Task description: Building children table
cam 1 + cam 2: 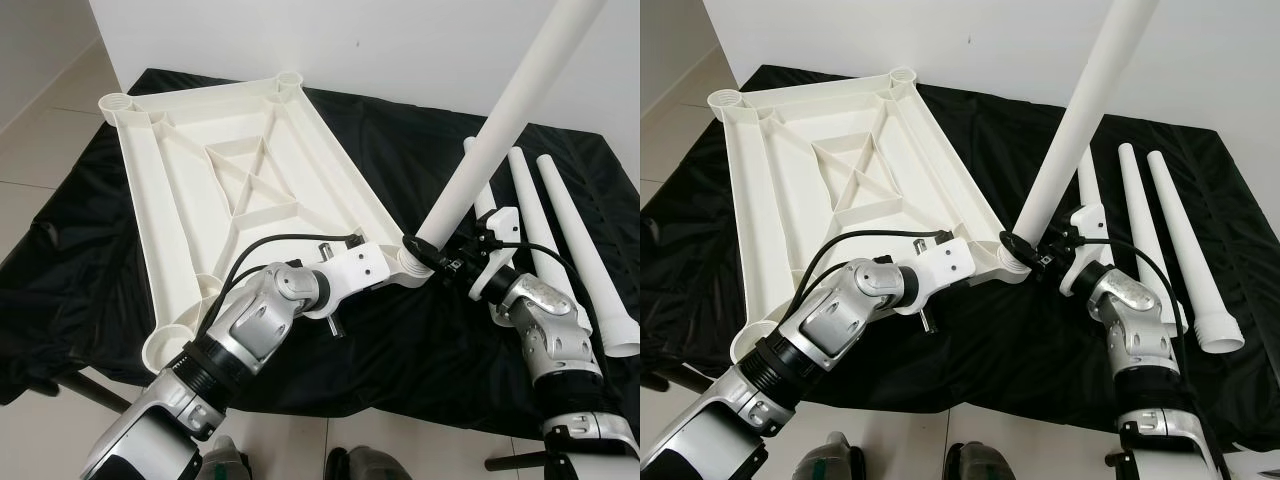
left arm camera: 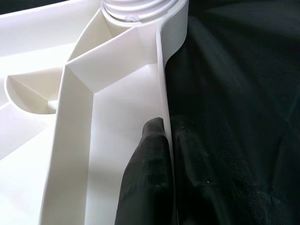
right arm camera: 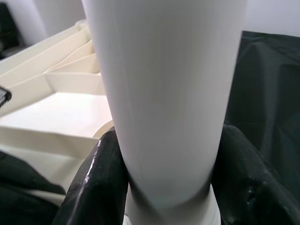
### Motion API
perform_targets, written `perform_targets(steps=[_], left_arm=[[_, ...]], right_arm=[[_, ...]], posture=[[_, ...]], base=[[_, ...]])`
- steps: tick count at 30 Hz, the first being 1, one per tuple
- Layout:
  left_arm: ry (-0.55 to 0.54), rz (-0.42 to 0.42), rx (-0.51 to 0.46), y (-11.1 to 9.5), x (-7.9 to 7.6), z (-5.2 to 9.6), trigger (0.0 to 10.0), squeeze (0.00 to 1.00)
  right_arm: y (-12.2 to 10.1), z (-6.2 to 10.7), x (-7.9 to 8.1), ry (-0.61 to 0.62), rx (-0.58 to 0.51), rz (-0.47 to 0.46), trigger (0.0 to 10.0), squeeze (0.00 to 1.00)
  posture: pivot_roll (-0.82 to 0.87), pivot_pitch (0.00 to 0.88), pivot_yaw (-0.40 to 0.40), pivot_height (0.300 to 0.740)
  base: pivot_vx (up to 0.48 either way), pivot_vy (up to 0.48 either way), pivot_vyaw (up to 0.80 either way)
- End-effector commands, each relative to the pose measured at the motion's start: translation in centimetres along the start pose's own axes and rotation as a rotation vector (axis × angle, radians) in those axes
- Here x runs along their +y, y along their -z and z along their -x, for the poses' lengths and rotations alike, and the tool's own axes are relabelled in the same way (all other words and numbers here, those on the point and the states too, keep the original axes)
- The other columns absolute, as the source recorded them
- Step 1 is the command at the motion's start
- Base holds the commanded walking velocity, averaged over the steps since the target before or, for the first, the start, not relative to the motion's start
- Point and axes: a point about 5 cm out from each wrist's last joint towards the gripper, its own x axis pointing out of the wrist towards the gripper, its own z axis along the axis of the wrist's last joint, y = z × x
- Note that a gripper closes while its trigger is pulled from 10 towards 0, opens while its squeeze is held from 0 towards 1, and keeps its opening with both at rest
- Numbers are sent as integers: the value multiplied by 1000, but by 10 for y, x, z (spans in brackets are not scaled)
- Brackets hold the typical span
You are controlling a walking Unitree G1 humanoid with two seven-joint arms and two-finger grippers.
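Observation:
A white plastic table top (image 1: 230,170) lies upside down on the black cloth, ribs and corner sockets facing up. My left gripper (image 2: 161,154) is shut on its near right rim, one black finger (image 2: 145,173) inside the rim and one outside. My right gripper (image 3: 164,159) is shut on the lower end of a long white table leg (image 1: 500,125), which stands tilted up and to the right, its threaded end at the near right corner socket (image 1: 412,262). The black fingers (image 3: 93,183) clamp the leg from both sides.
Three more white legs (image 1: 570,230) lie side by side on the black cloth (image 1: 420,340) at the right. A white wall stands behind the table. Light floor tiles show at the left and near edge, with my feet below.

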Motion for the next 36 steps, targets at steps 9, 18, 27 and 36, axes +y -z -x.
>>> perform_targets(steps=[9,18,27,36], left_arm=[[28,-35,-14,-5,-6,-4,10000,0],[29,-34,-14,-5,-7,-5,10000,0],[31,-30,-16,-5,-9,-6,10000,0],[33,-32,-17,-5,-10,-6,10000,0]], right_arm=[[-5,-8,15,87,-80,-62,10000,0],[-12,-15,28,223,-131,-74,10000,0],[-13,-31,59,447,-172,-158,10000,0],[-9,-36,72,608,-154,-189,10000,0]], posture=[[-47,34,-34,740],[-46,33,-42,740],[-41,25,-53,740],[-36,17,-58,740]], base=[[0,0,0],[0,0,0],[0,0,0],[0,0,0]])
